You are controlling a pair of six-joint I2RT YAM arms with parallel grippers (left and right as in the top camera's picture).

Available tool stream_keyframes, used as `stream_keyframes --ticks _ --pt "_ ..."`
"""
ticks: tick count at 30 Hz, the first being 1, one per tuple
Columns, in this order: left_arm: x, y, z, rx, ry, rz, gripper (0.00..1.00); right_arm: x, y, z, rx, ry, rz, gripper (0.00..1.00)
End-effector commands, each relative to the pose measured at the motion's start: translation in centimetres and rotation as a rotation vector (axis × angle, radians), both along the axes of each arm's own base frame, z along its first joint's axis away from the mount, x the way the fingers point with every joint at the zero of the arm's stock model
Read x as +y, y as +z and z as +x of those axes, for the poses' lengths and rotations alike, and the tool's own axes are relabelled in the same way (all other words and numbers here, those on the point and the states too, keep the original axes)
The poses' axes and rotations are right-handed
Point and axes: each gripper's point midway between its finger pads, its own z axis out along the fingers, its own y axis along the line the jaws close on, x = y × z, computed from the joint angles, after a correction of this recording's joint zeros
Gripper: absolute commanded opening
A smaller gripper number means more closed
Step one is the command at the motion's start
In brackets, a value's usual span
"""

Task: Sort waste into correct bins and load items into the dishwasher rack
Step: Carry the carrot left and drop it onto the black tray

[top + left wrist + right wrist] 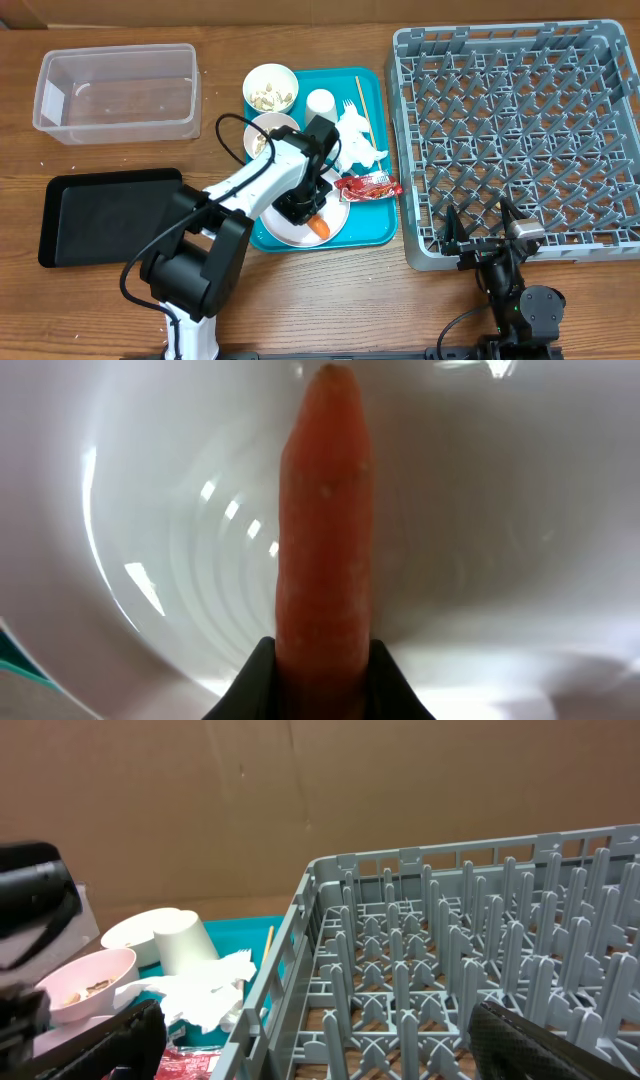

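1. The left gripper [313, 215] is reaching over the plate [285, 235] on the teal tray [375, 215], and its fingers are pinching the carrot [325, 530] from both sides, nearly closed, with no gap showing between pads and carrot.
2. The carrot is lying on the plate, its long axis running straight out from between the fingers, away from the wrist. The fingers are holding it across its width at the far end, and the tapered tip is pointing off toward the near wall of the plate.
3. From overhead only an orange end [319, 228] is peeking out under the gripper, at the plate's near right part; the rest is hiding beneath the arm.
4. Whether the carrot is touching the plate or hanging just clear of it, I cannot tell.
5. The right gripper [483, 228] is hovering at the near edge of the rack [520, 130], jaws spread wide and holding nothing, well apart from the carrot.
6. The tub [115, 90] and black tray [100, 215] are both sitting to the left of the teal tray, so the left arm is probably lifting straight up before swinging left.
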Motion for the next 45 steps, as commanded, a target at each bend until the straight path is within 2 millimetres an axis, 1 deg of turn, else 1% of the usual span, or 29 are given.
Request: stream_keyframes --ticks 1,2,3,4,5,6,7,8,9,10,12,14,16,21,22,23,24,25,27,28,30,31,33,36,39,40,42,44,45 --pt "-0.2 5.7 4.7 -0.189 -0.226 -0.059 0.04 -0.1 -0.2 0.0 -0.001 -0.006 0.004 1.00" --pt "0.4 8.1 5.8 -0.245 -0.245 -0.057 0.04 -0.1 -0.2 0.0 -0.001 -0.006 0.004 1.00" --pt "1.2 9.8 6.5 -0.279 -0.234 -0.051 0.04 -0.1 -0.2 0.0 -0.001 -0.006 0.004 1.00" --pt "2.8 12.1 7.3 -0.318 -0.197 -0.035 0.04 -0.1 -0.2 0.0 -0.001 -0.006 0.004 1.00" --pt "3.6 13.0 7.7 -0.334 -0.177 -0.027 0.04 -0.1 -0.2 0.0 -0.001 -0.006 0.004 1.00" --pt "5.6 14.7 8.3 -0.359 -0.130 -0.011 0.04 -0.1 -0.2 0.0 -0.001 -0.006 0.004 1.00" --pt "7.4 15.7 8.6 -0.370 -0.090 0.005 0.04 -0.1 -0.2 0.0 -0.001 -0.006 0.004 1.00" --pt "10.4 16.8 8.6 -0.371 -0.019 0.025 0.04 -0.1 -0.2 0.0 -0.001 -0.006 0.004 1.00" --pt "12.4 17.2 8.3 -0.358 0.033 0.035 0.04 -0.1 -0.2 0.0 -0.001 -0.006 0.004 1.00" --pt "15.7 17.3 7.2 -0.311 0.125 0.059 0.04 -0.1 -0.2 0.0 -0.001 -0.006 0.004 1.00" --pt "22.3 16.4 4.5 -0.187 0.295 0.123 0.04 -0.1 -0.2 0.0 -0.001 -0.006 0.004 1.00" --pt "27.1 14.3 2.2 -0.103 0.425 0.169 0.04 -0.1 -0.2 0.0 -0.001 -0.006 0.004 1.00" --pt "29.7 11.9 0.6 -0.056 0.515 0.166 0.04 -0.1 -0.2 0.0 -0.001 -0.006 0.004 1.00" --pt "33.3 5.6 -3.1 0.000 0.712 0.100 0.06 -0.1 -0.2 0.0 -0.001 -0.006 0.004 1.00" --pt "33.8 4.8 -3.6 0.002 0.735 0.100 0.09 -0.1 -0.2 0.0 -0.001 -0.006 0.004 1.00" --pt "34.5 3.5 -4.4 0.002 0.767 0.101 0.17 -0.1 -0.2 0.0 -0.001 -0.006 0.004 1.00" --pt "34.9 2.9 -4.8 0.000 0.779 0.101 0.24 -0.1 -0.2 0.0 -0.001 -0.006 0.004 1.00" --pt "35.3 2.4 -5.2 -0.004 0.788 0.101 0.45 -0.1 -0.2 0.0 -0.001 -0.006 0.004 1.00" --pt "35.8 2.2 -5.4 -0.010 0.788 0.101 0.57 -0.1 -0.2 0.0 -0.001 -0.006 0.004 1.00" --pt "35.9 2.3 -5.2 -0.020 0.770 0.102 0.59 -0.1 -0.2 0.0 -0.001 -0.006 0.004 1.00" --pt "36.1 2.7 -4.4 -0.049 0.714 0.089 0.73 -0.1 -0.2 0.0 -0.001 -0.006 0.004 1.00" --pt "36.0 3.1 -3.8 -0.069 0.679 0.071 0.75 -0.1 -0.2 0.0 -0.001 -0.006 0.004 1.00" --pt "35.5 4.1 -2.5 -0.111 0.617 0.009 0.75 -0.1 -0.2 0.0 -0.001 -0.006 0.004 1.00" --pt "34.0 7.0 -0.1 -0.182 0.527 -0.105 0.73 -0.1 -0.2 0.0 -0.001 -0.006 0.004 1.00" --pt "32.5 9.6 1.8 -0.222 0.425 -0.129 0.72 -0.1 -0.2 0.0 0.000 -0.006 0.004 1.00" --pt "31.0 10.7 2.8 -0.240 0.345 -0.130 0.72 -0.1 -0.2 0.0 -0.001 -0.006 0.004 1.00" --pt "28.9 11.7 3.9 -0.264 0.231 -0.130 0.71 -0.1 -0.2 0.0 -0.001 -0.006 0.004 1.00" --pt "24.5 12.1 5.5 -0.294 0.018 -0.136 0.71 -0.1 -0.2 0.0 -0.001 -0.006 0.004 1.00" --pt "20.9 12.0 6.6 -0.318 -0.146 -0.140 0.73 -0.1 -0.2 0.0 -0.001 -0.006 0.004 1.00"
